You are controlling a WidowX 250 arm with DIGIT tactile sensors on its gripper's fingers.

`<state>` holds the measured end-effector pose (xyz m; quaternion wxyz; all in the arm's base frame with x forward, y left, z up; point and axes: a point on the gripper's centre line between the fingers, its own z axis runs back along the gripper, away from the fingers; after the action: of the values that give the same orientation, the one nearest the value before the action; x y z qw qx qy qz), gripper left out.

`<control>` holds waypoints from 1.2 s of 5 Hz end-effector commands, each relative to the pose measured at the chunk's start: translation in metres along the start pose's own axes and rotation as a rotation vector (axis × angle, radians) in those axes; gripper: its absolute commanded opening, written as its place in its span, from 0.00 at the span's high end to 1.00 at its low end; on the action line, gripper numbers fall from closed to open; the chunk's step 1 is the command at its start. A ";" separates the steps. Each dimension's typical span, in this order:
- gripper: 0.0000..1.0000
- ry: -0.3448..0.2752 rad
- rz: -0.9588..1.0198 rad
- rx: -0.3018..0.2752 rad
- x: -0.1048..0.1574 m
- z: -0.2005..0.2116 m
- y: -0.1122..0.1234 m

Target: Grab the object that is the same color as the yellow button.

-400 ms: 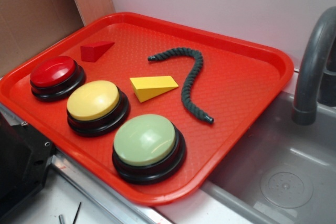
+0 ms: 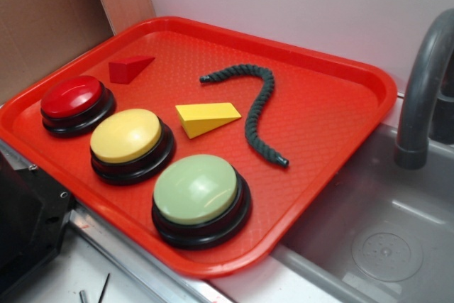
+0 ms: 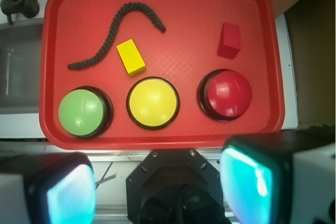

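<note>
The gripper (image 3: 157, 187) hangs high above the near edge of the red tray (image 3: 262, 51), its two fingers spread wide apart at the bottom of the wrist view with nothing between them, so it is open and empty; it does not show in the exterior view at all. The target, a yellow wedge block (image 3: 130, 56), lies flat on the tray just beyond the yellow button (image 3: 153, 102), close to it but not touching, with the dark braided rope (image 3: 113, 32) curling past its far side, near but apart. The main risk, as I judge it, is a wrong pick by colour: the yellow button is larger, closer to the gripper and directly on the line to the wedge, so a descent that stops short would land on the dome instead. The wedge's sloped top is a second hazard; fingers closing across the taper could squeeze it out and send it skidding over the tray. Closing on its parallel side faces looks safer. A wide approach could also snag the rope or clip the button's black base. The red wedge (image 3: 229, 40), the red button (image 3: 227, 94) and the green button (image 3: 82, 112) sit well clear and should not interfere.
</note>
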<state>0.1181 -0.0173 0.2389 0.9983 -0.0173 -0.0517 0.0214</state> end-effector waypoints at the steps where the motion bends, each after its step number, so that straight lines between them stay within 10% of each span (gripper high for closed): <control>1: 0.00 -0.111 -0.042 0.036 0.036 -0.047 -0.015; 6: 0.00 -0.036 -0.145 0.172 0.092 -0.184 -0.020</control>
<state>0.2239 -0.0399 0.0580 0.9948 0.0761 -0.0502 -0.0457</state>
